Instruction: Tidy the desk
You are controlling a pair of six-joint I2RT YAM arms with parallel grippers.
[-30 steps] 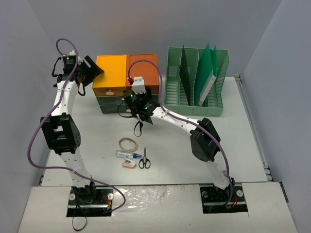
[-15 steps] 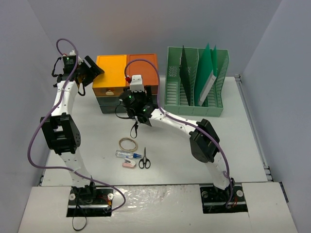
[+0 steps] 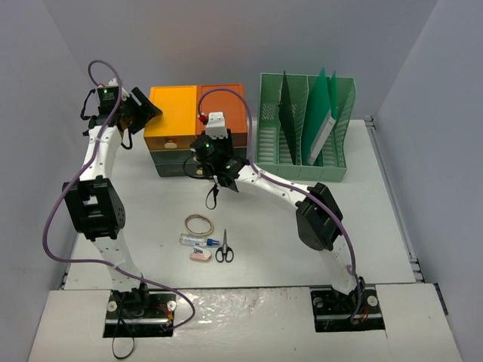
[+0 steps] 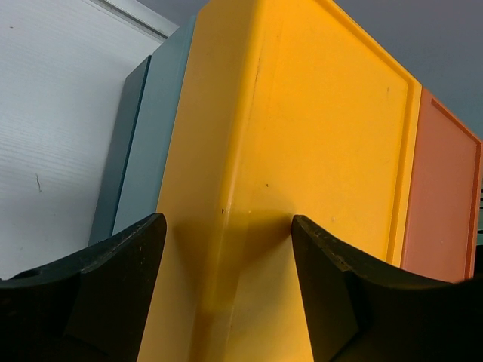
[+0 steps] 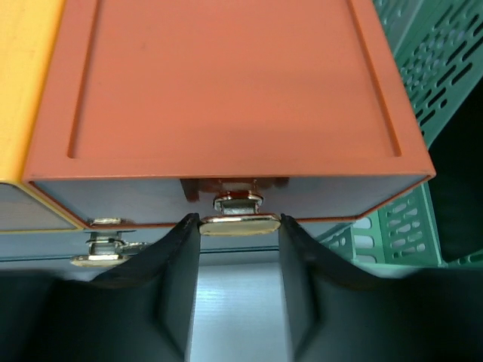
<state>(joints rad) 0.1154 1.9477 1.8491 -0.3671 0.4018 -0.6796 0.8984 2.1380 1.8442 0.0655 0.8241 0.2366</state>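
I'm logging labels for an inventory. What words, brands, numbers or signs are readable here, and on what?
No text can be read in any view.
Tube on the desk: blue and white label, print too small to read.
Orange drawer box, yellow drawer box, brass handle, green file rack: no lettering shows.

Overhead view; wrist close-ups of drawers
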